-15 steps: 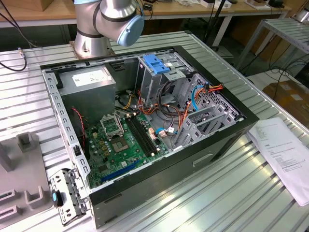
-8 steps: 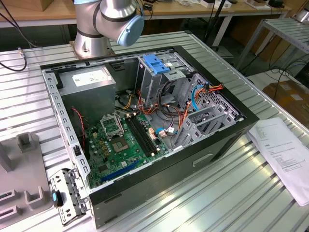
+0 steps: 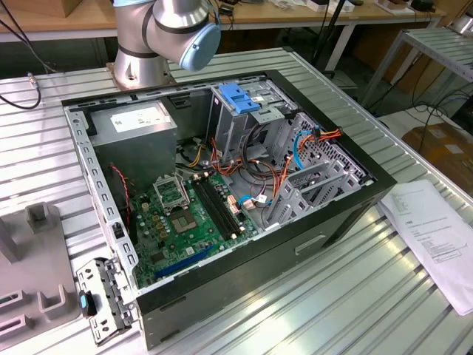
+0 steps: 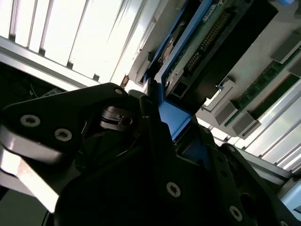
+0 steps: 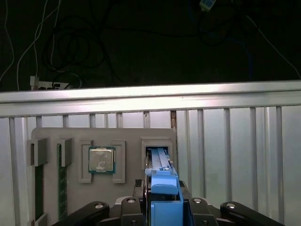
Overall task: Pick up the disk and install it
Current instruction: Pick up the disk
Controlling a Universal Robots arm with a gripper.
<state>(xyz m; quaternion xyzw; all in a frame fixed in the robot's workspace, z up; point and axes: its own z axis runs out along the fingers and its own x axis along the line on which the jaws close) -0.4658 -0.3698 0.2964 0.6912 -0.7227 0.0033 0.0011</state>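
The disk (image 5: 159, 157) stands on edge in a slot of a grey fixture plate (image 5: 127, 136), its bright blue carrier rail facing the first wrist camera. My gripper (image 5: 163, 200) is right at it, black fingers (image 5: 141, 200) pressed on either side of the blue rail end, shut on the disk. In the second wrist view the disk's green circuit board and connector (image 4: 204, 40) show beyond the blue rail, which sits between the fingers of the gripper (image 4: 164, 120).
The open computer case (image 3: 222, 185) lies on the slatted metal table, with a grey drive cage topped by a blue handle (image 3: 240, 96). The fixture plate (image 3: 29, 244) is at the exterior view's left and holds a processor (image 5: 101, 159) and memory sticks (image 5: 39, 188). Paper sheets (image 3: 436, 229) lie at the right.
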